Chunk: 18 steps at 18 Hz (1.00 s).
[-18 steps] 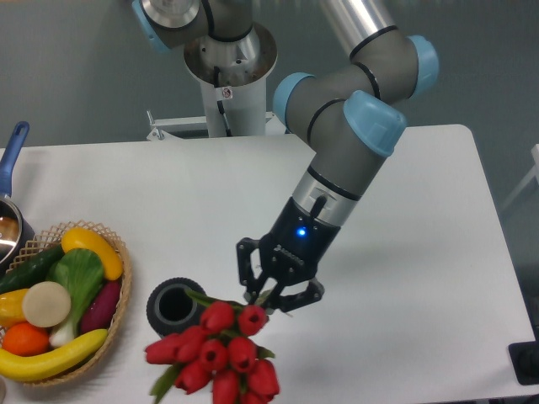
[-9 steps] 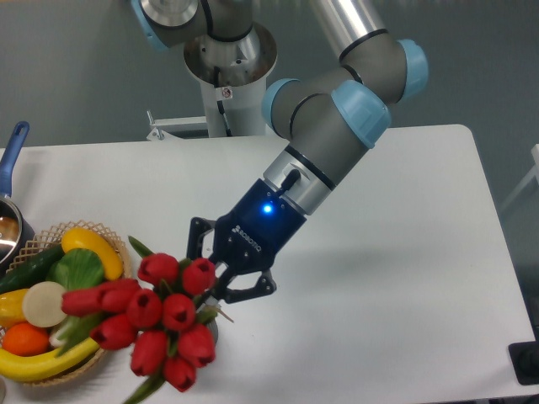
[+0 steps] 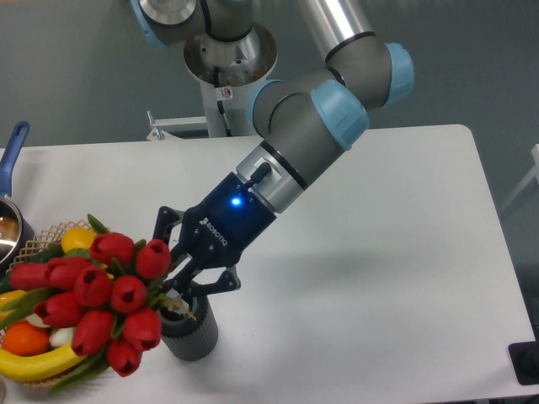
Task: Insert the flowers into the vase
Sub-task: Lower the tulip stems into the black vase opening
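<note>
Camera view: the robot's hand (image 3: 179, 268) pinches the stems of the flowers (image 3: 94, 296) just above the vase (image 3: 194, 332), which stands on the white tabletop (image 3: 379, 278). The red blooms lean left, hanging over a wicker basket (image 3: 34, 244) of vegetables beside the vase.

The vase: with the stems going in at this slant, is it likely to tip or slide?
The vase looks taller than it is wide, so it could tip. The flowers lean far out to one side, so their weight may lever its rim. The gripper holds the stems, likely steadying things for now.
</note>
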Motion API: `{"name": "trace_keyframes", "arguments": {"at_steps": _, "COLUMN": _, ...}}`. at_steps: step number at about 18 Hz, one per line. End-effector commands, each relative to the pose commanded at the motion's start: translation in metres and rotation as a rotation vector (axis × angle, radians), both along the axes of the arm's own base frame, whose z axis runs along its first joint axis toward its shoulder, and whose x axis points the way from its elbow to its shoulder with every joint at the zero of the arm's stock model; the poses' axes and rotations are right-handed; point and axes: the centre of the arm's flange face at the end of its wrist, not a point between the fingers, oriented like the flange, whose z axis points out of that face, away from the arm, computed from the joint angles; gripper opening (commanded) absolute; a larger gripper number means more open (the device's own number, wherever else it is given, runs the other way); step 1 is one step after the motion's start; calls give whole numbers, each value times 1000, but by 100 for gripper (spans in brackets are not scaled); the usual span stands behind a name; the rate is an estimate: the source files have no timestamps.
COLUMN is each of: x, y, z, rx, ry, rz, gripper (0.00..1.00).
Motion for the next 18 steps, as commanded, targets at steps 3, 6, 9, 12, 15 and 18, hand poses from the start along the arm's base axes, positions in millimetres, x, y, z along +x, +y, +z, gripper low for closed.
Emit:
{"name": "trace_keyframes", "arguments": {"at_steps": 3, "x": 1, "y": -1, "z": -7, "rx": -10, "ry": -7, "rz": 1, "gripper": 8}}
{"name": "trace_keyframes", "arguments": {"at_steps": 6, "x": 4, "y": -1, "z": -14, "rx": -20, "ry": -16, "rz": -2, "gripper": 8}}
{"name": "trace_keyframes", "arguments": {"at_steps": 9, "x": 4, "y": 0, "z": -19, "rx": -27, "ry": -20, "rz": -2, "gripper": 8}}
{"name": "trace_keyframes", "arguments": {"at_steps": 12, "x": 8, "y": -3, "z": -37, "rx": -32, "ry": -3, "rz": -20, "gripper": 9}}
{"name": "trace_keyframes", "arguments": {"at_steps": 15, "x": 10, "y": -10, "z": -54, "rx": -35, "ry": 7, "rz": -32, "gripper": 11}}
{"name": "trace_keyframes", "arguments": {"at_steps": 18, "x": 11, "y": -13, "z": -67, "rx": -35, "ry": 22, "rz": -46, "gripper": 11}}
